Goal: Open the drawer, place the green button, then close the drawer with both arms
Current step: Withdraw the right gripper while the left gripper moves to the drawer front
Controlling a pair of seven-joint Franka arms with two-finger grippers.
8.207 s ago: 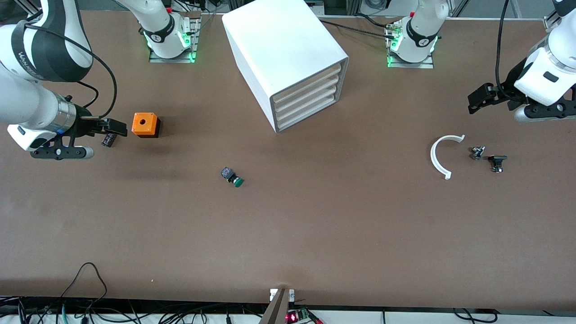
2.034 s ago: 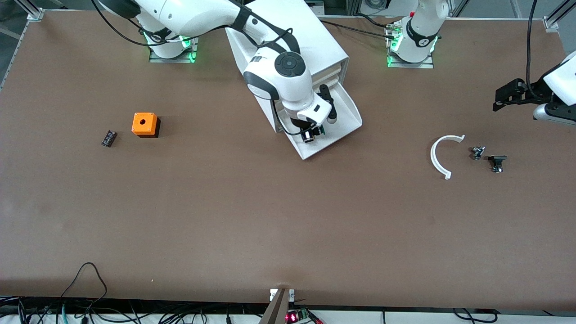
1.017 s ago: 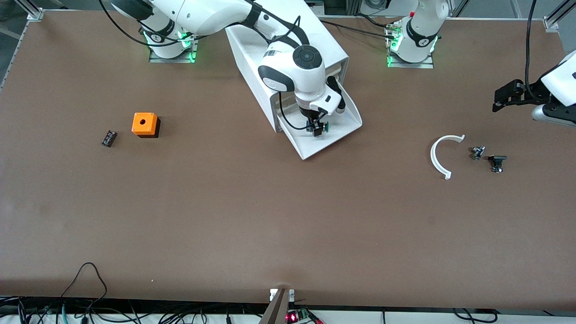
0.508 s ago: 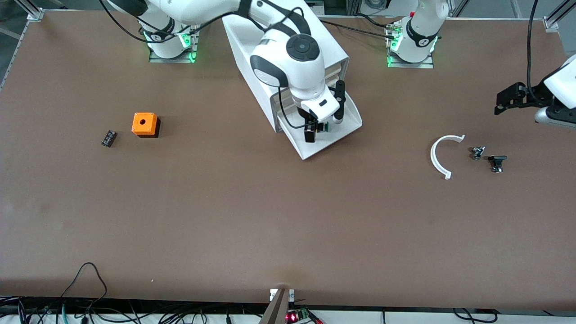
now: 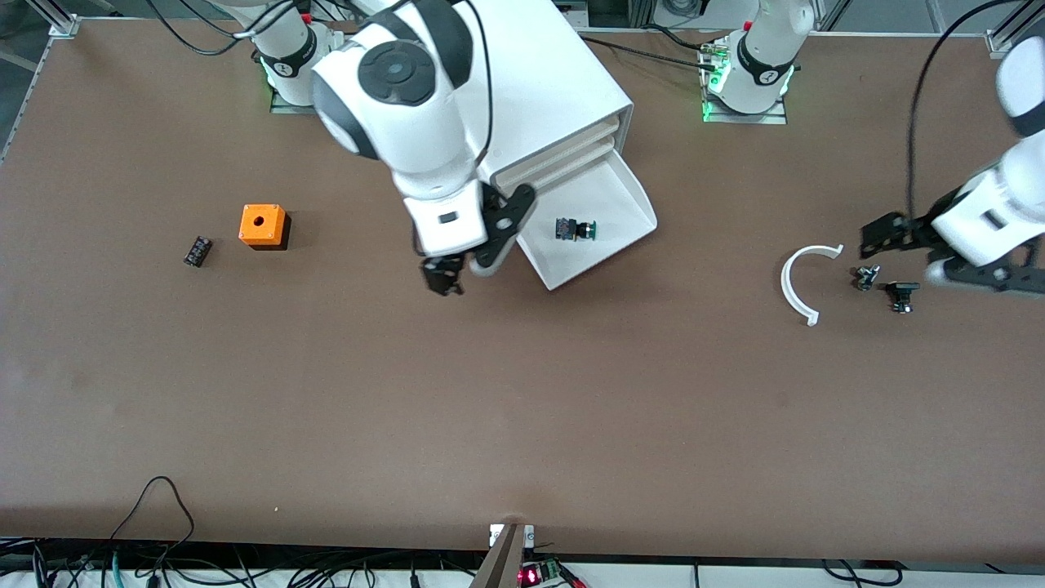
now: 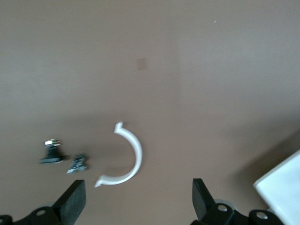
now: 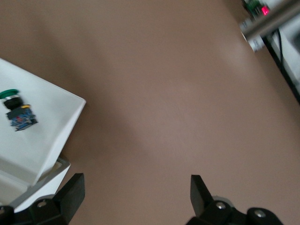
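One button [image 5: 575,229] is seen lying on its side in the drawer [image 5: 620,192], which is pulled out of the cabinet [image 5: 522,73] as the lowest of four drawers. One right gripper [image 5: 457,273] is held empty over the tabletop [image 5: 522,408] just beside the drawer's corner, fingers [image 7: 70,194] apart. One left gripper [image 5: 886,237] is held over the small parts at the left arm's end, fingers [image 6: 72,201] apart, nothing gripped. Under it are counted one white curved piece [image 5: 800,282] and two small dark parts [image 5: 867,278], near one another. Toward the right arm's end are counted one orange cube [image 5: 262,226] and one black block [image 5: 197,250], close together.
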